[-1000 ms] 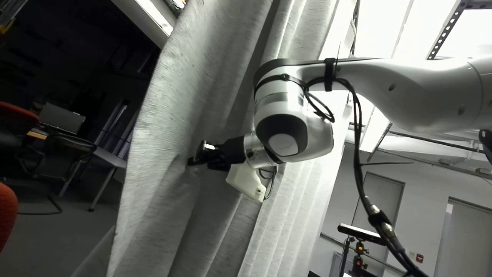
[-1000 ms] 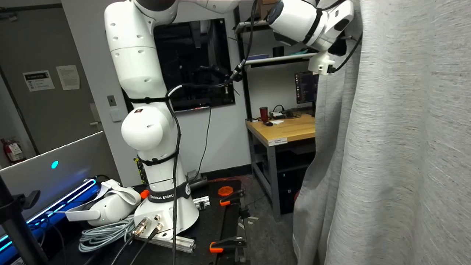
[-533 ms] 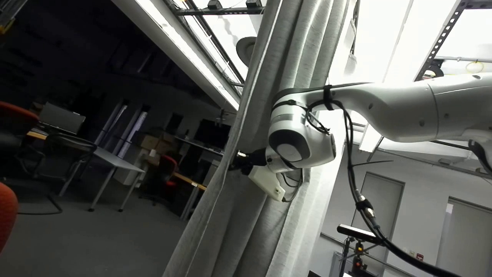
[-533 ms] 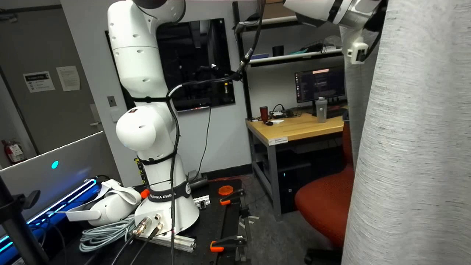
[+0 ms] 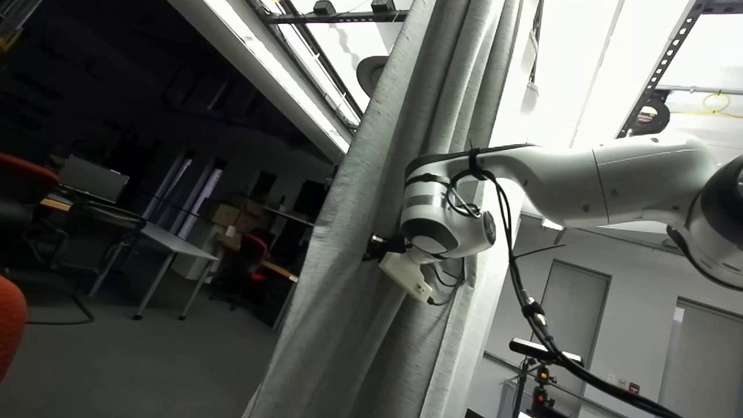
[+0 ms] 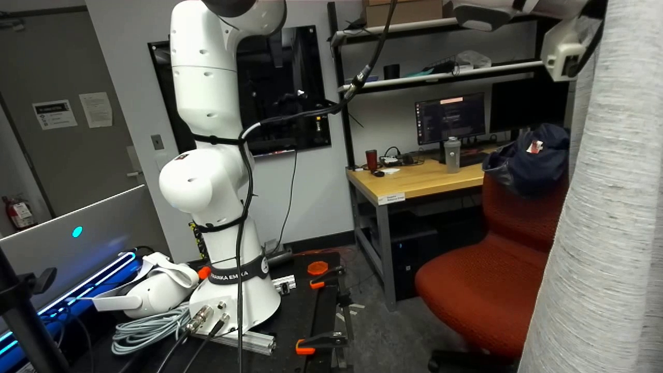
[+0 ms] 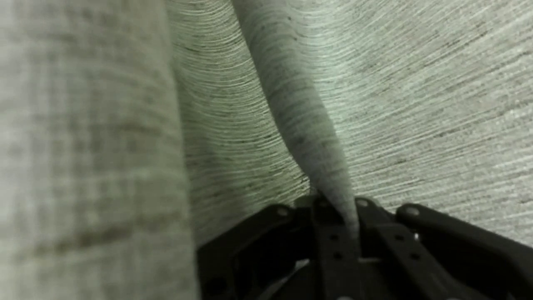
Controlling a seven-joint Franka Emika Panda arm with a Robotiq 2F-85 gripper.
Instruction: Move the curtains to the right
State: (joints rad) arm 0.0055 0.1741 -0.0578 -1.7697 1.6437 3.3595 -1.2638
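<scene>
At the tips of the black two-finger gripper [image 7: 342,204], a narrow fold of the tall pale grey-white ribbed-fabric curtains [image 5: 377,337] is being clamped. In an exterior view, the fabric is hanging in vertical folds, its long axis lying crosswise to the gripper; the outer edge is lying picture-left of the fingertips, while the bunched remainder is extending picture-right, behind the wrist of the white robot arm [image 5: 563,180]. The next move is probably calling for a sideways pull across that axis.
</scene>
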